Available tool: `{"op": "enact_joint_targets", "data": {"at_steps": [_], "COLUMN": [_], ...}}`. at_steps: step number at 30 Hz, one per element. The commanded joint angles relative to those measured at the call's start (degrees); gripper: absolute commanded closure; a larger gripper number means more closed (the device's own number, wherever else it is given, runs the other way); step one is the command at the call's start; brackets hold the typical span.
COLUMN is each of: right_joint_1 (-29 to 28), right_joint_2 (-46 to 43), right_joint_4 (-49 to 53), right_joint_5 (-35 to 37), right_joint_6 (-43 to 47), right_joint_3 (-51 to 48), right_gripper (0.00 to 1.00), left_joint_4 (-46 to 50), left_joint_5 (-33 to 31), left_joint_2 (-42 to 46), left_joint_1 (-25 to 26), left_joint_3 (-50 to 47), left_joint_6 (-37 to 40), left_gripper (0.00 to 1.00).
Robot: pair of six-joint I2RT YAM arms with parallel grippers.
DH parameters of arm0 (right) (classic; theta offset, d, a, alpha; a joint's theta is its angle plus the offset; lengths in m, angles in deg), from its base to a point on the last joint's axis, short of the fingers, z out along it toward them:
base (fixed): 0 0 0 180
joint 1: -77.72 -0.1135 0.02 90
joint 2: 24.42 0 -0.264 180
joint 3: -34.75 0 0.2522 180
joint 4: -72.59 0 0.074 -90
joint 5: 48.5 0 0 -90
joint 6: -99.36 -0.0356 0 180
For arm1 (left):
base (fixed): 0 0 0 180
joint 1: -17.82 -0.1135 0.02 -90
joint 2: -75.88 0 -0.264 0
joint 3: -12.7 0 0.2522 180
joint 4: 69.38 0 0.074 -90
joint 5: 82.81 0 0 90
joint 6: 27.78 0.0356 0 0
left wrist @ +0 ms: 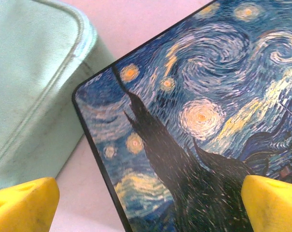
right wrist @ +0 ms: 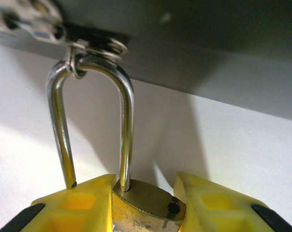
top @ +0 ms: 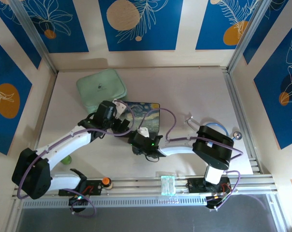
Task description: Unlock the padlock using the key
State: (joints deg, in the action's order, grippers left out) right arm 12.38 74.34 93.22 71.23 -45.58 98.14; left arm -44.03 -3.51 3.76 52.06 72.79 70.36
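Padlock (right wrist: 141, 205) is clamped by its brass body between the yellow fingers (right wrist: 73, 210) of the right tool (right wrist: 143, 212), at the near edge of the painted box (left wrist: 209, 96). Its silver shackle (right wrist: 127, 125) is threaded through the box's metal clasp (right wrist: 95, 44). One leg is seated in the body; the other leg's tip stands free beside it. Behind lies the white surface (right wrist: 242, 159). The left tool (left wrist: 148, 208) hangs with fingers apart over the box's corner, just beside a mint-green case (left wrist: 35, 72).
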Motion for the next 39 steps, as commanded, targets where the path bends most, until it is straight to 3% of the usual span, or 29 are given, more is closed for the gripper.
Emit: {"op": "enact_joint_targets", "data": {"at_steps": [1, 4, 8, 17, 29, 34, 39], "right_joint_1": [0.9, 2.6, 4.6, 7.5, 7.2, 7.6, 10.5], "right_joint_2": [-2.0, -3.7, -5.8, -8.6, -7.0, -7.2, -6.8], "right_joint_4": [4.9, 2.0, -3.4, -7.3, -18.3, -19.6, -27.1], "right_joint_5": [-1.6, -4.3, -7.7, -9.5, -6.9, -6.7, -9.0], "right_joint_6": [-2.0, -1.5, -1.5, -3.3, -16.2, -19.3, -22.3], "right_joint_3": [-6.1, -9.9, -14.8, -19.8, -23.2, -23.1, -26.6], "right_gripper": [0.67, 0.67, 0.67, 0.67, 0.73, 0.73, 0.74], "left_joint_4": [0.7, 0.1, 1.7, 7.0, 14.7, 14.9, 16.4], "left_joint_5": [2.8, 7.1, 4.8, -0.4, -3.8, -3.1, -1.9], "left_joint_2": [-0.5, -1.0, -4.8, -13.0, -20.6, -22.3, -21.8], "left_joint_1": [3.0, 6.3, 11.9, 14.6, 16.7, 18.1, 18.3], "left_joint_3": [0.8, 0.4, 0.2, 2.1, 5.7, 6.6, 7.4], "left_joint_6": [4.3, 8.0, 12.5, 12.4, 13.4, 12.6, 10.6], "left_gripper": [0.04, 0.07, 0.07, 0.1, 0.41, 0.42, 0.44]}}
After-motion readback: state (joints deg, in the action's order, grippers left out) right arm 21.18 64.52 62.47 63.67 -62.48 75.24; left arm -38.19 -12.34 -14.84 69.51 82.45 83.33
